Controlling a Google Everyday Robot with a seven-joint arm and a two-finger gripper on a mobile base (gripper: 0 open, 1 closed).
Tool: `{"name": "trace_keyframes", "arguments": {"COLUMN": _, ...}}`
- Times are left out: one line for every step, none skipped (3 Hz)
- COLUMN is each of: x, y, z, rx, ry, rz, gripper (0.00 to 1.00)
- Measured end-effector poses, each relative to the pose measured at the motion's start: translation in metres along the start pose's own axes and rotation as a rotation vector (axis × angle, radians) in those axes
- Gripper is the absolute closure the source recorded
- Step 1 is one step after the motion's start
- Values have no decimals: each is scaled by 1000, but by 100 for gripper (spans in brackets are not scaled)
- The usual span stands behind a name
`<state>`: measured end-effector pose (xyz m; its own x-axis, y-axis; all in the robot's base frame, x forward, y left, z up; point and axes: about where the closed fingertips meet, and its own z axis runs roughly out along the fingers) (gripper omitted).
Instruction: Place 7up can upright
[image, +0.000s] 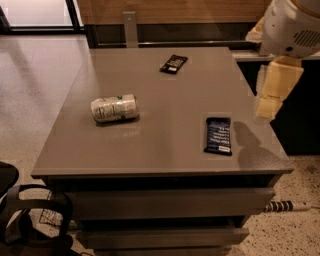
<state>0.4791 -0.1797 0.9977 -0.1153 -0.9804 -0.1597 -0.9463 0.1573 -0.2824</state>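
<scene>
The 7up can (114, 108) lies on its side on the left half of the grey table top (165, 95), its silver end facing left. It is whitish-silver with green print. My gripper (272, 90), seen as cream-yellow parts below the white arm housing (292, 25), hangs over the table's right edge. It is far to the right of the can and holds nothing that I can see.
A flat dark-blue snack bar (218, 135) lies near the right front of the table, well below and to the left of the gripper. A flat black wrapper (173, 63) lies at the back centre. Drawers sit below the top. A black chair (30, 220) stands on the floor at lower left.
</scene>
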Motion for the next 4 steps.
{"name": "trace_keyframes", "arguments": {"x": -36, "y": -23, "z": 10, "rx": -1, "ry": 28, "rz": -59, "gripper": 0}}
{"name": "trace_keyframes", "arguments": {"x": -66, "y": -37, "z": 21, "rx": -1, "ry": 41, "rz": -94, "gripper": 0}}
{"name": "trace_keyframes", "arguments": {"x": -106, "y": -46, "z": 34, "rx": -15, "ry": 18, "rz": -126, "gripper": 0}}
{"name": "trace_keyframes", "arguments": {"x": -135, "y": -55, "z": 45, "rx": -28, "ry": -47, "rz": -165, "gripper": 0}}
